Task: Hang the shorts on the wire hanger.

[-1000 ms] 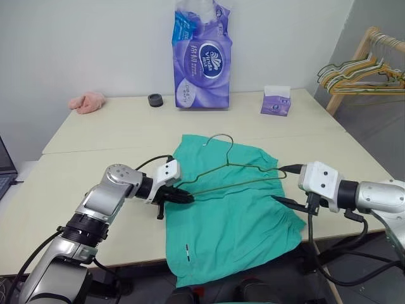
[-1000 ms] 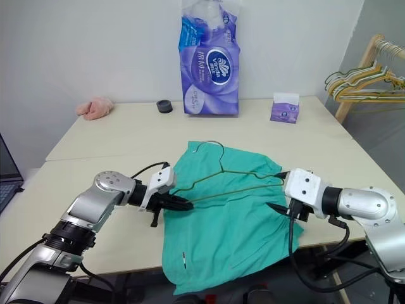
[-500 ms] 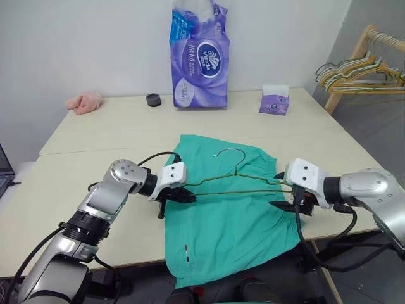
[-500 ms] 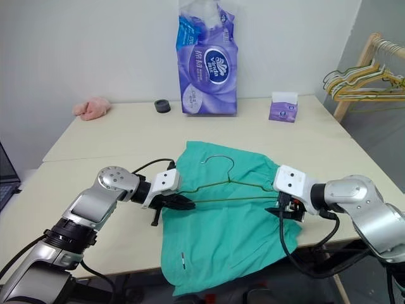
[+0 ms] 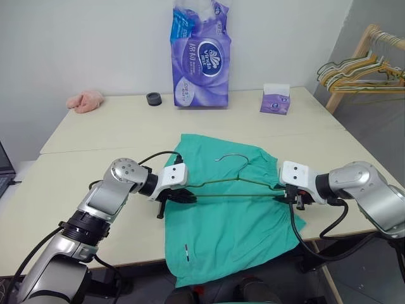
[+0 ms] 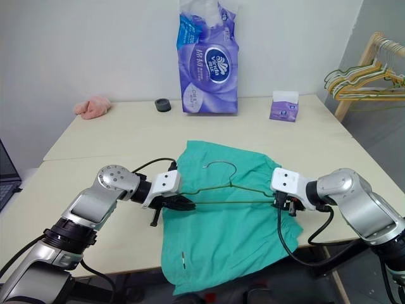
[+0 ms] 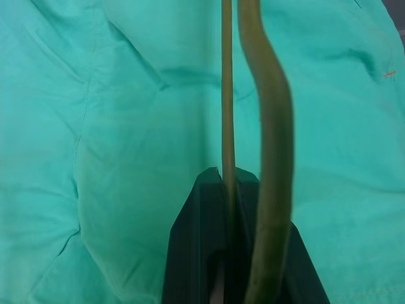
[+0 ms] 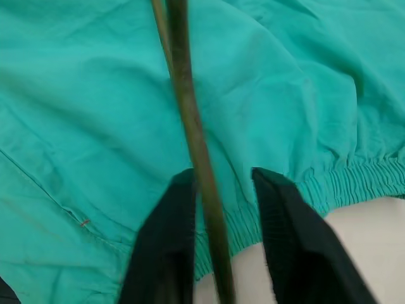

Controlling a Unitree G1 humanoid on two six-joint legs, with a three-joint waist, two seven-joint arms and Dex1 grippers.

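The right pincer point(image 6: 283, 204) came in and down to the wire hanger point(image 6: 224, 185)'s end; fingers sit either side of the wire w/ a gap, not pinching yet. Left pincer point(image 5: 188, 197) is shut on the other end. Shorts point(image 5: 234, 225) lie flat on the surface point(image 5: 95, 133) under it, not hung yet.

Even bright room light; soft shadows; wrist views blurred close-up.

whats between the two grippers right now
The wire hanger spans from the left gripper to the right gripper, over the shorts on the table, seen in both eye views.
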